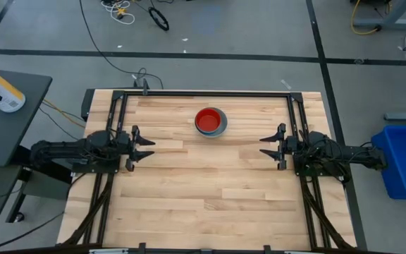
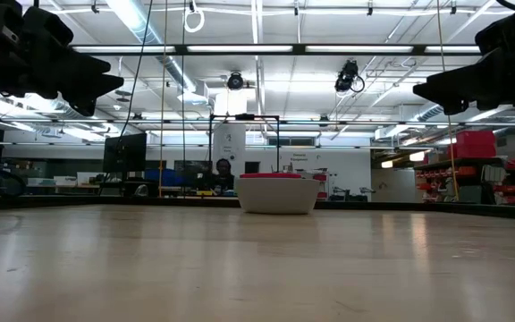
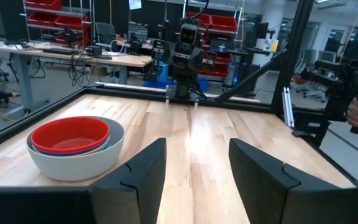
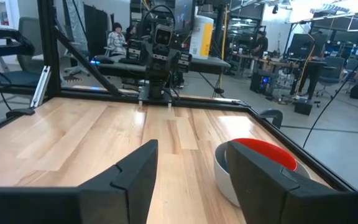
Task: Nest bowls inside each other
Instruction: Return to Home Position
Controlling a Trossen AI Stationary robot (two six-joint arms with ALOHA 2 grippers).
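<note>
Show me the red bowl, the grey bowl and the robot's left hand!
red bowl (image 3: 70, 134): left wrist view, its inside.
grey bowl (image 3: 73, 167): left wrist view, its outer wall.
left hand (image 1: 151, 149): high view, between its fingertips.

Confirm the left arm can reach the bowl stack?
Probably yes. The left arm has open jaws, only bare table lies between it and the bowl stack, and the right arm waits opposite.
</note>
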